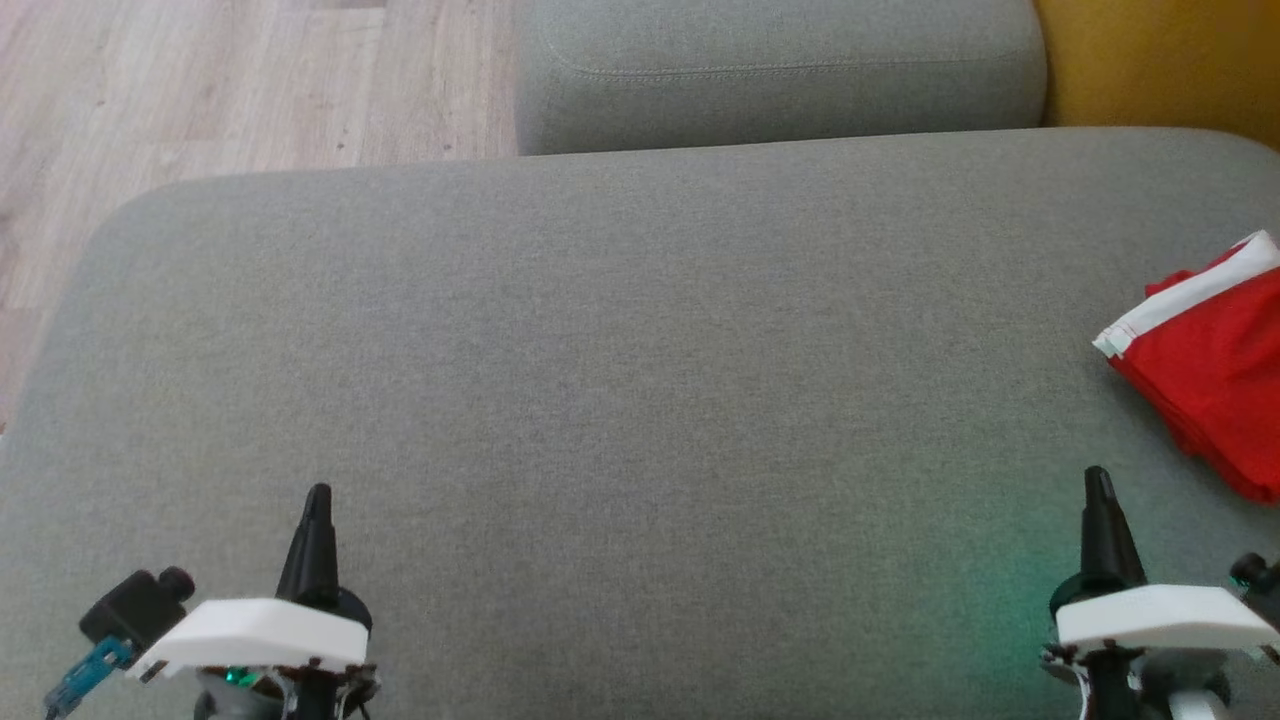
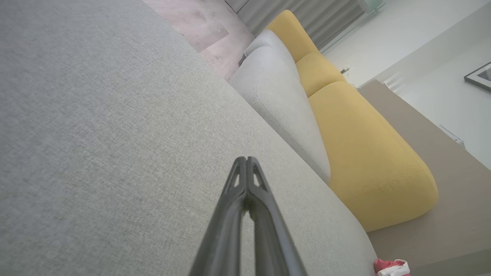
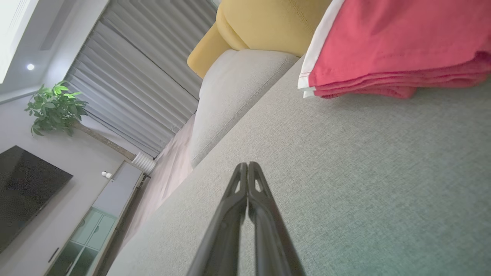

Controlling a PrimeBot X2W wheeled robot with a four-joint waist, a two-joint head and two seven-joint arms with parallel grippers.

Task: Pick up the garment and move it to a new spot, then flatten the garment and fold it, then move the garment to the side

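Observation:
The garment [image 1: 1215, 365] is red with a white band and lies folded in a stack at the right edge of the grey sofa seat [image 1: 600, 380]. The right wrist view shows the garment [image 3: 399, 50] as layered red folds at the upper right, and a small piece of the garment [image 2: 391, 267] peeks in at the left wrist view's bottom right. My left gripper [image 1: 317, 497] hovers over the seat at the lower left, shut and empty [image 2: 246, 159]. My right gripper [image 1: 1097, 477] is shut and empty at the lower right [image 3: 247, 165], a short way in front of the garment and apart from it.
A grey cushion [image 1: 780, 70] stands behind the seat, with a yellow cushion [image 1: 1160, 60] to its right. Wooden floor [image 1: 200, 90] lies past the seat's left and far edges. A plant [image 3: 53, 107], curtains and a dark screen stand farther off in the room.

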